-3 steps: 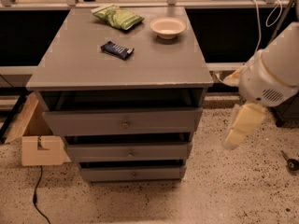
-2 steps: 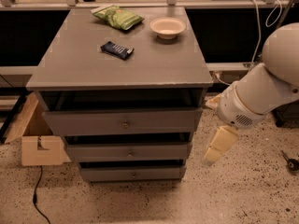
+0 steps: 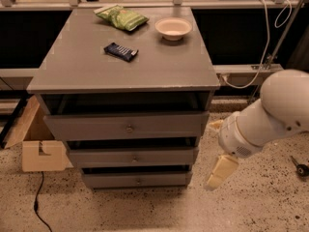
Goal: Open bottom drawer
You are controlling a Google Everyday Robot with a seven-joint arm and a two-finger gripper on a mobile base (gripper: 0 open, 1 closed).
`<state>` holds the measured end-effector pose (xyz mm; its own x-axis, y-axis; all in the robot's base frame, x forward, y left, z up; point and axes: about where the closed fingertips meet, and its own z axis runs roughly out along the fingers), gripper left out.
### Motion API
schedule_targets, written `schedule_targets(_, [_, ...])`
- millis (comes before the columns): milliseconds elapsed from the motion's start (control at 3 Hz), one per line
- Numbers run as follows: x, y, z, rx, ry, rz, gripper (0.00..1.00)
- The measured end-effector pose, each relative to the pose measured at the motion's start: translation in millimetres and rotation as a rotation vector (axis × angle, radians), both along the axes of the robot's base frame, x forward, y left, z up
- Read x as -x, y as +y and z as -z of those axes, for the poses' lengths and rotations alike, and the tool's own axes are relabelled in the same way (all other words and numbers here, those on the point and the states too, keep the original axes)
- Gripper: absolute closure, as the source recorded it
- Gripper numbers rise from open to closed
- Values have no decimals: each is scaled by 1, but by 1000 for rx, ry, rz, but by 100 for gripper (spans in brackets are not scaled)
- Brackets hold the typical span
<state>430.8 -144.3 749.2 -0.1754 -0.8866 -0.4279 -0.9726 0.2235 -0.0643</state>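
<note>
Cabinet: grey painted wood, boxy, with three flat drawer fronts stacked and a dark gap above each.
Tabletop point(image 3: 87, 66): matte grey slab with a slightly scuffed, pale front edge.
Bottom drawer point(image 3: 106, 180): the lowest front, at the cabinet's 6 o'clock. It is a narrow, plain grey strip with a small round knob point(image 3: 138, 181) at its centre.
Middle drawer point(image 3: 96, 157): the same grey, with a round centre knob.
Top drawer point(image 3: 87, 128): the tallest and widest front, with a round knob.
Bowl point(image 3: 173, 28): shallow, round and cream-coloured, smooth — at 1 o'clock on the tabletop.
Snack bag point(image 3: 121, 17): crinkled green packet, at 11 o'clock of the bowl's side of the tabletop.
Wrapped bar point(image 3: 120, 51): dark, glossy and oblong, near the tabletop's middle.
Cardboard box point(image 3: 36, 149): tan, with open flaps, at the cabinet's 9 o'clock.
Floor point(image 3: 145, 211): speckled, stone-like.
Arm point(image 3: 270, 115): fat, rounded white shell, angled down from 3 o'clock towards the cabinet's lower right corner.
Pincer point(image 3: 221, 172): cream-coloured, tapered and pointing down-left — at 3 o'clock of the bottom drawer, near it but apart. It is spread wide open.
</note>
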Motion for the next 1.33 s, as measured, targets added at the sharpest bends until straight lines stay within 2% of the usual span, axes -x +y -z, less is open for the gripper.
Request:
schedule_targets(333, [9, 8, 68, -33, -37, -56, 0])
schedule_targets(667, [5, 21, 124, -99, -93, -91, 0])
schedule_targets(1000, [-3, 41, 183, -172, -92, -99, 0])
schedule_targets(1333, [1, 44, 199, -193, -66, -90, 0])
